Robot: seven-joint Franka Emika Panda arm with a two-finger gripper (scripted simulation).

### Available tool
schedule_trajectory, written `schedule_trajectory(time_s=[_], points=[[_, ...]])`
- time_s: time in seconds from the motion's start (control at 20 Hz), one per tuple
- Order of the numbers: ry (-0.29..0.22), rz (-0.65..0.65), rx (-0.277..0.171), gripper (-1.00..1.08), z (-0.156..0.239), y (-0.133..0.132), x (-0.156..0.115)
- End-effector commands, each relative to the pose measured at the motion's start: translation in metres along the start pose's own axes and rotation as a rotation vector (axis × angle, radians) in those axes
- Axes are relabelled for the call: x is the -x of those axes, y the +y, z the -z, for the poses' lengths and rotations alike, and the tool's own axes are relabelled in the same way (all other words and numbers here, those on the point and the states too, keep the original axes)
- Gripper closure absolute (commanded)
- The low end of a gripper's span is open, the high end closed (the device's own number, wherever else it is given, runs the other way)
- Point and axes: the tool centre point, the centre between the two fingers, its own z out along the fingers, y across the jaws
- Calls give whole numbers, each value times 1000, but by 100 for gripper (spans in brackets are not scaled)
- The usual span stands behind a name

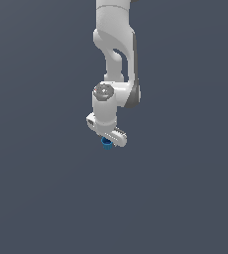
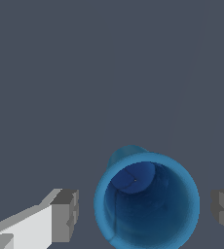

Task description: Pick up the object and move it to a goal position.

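The object, a small bright blue cup [image 2: 147, 204] with a darker hollow centre, stands upright and I look down into its open mouth in the wrist view. My white gripper [image 2: 145, 211] is open, with one grey fingertip [image 2: 65, 215] on each side of the cup and a gap left on both sides. In the exterior view the gripper [image 1: 107, 138] points down from above, and only a bit of the blue cup [image 1: 106, 143] shows just under the hand. The fingers themselves are hidden there.
A plain dark grey surface [image 1: 185, 198] fills both views. The white arm [image 1: 117, 44] comes down from the top middle of the exterior view. No goal marker shows.
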Motion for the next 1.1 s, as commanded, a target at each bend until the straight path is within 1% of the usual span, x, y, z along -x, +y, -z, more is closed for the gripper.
schedule_trajectory(time_s=[0.0,0.35,0.4,1.05], points=[[0,-1,0,-92,-13,0,1],[0,-2,0,-92,-27,0,0],[0,-2,0,108,-27,0,0],[0,-2,-1,108,-23,0,0]])
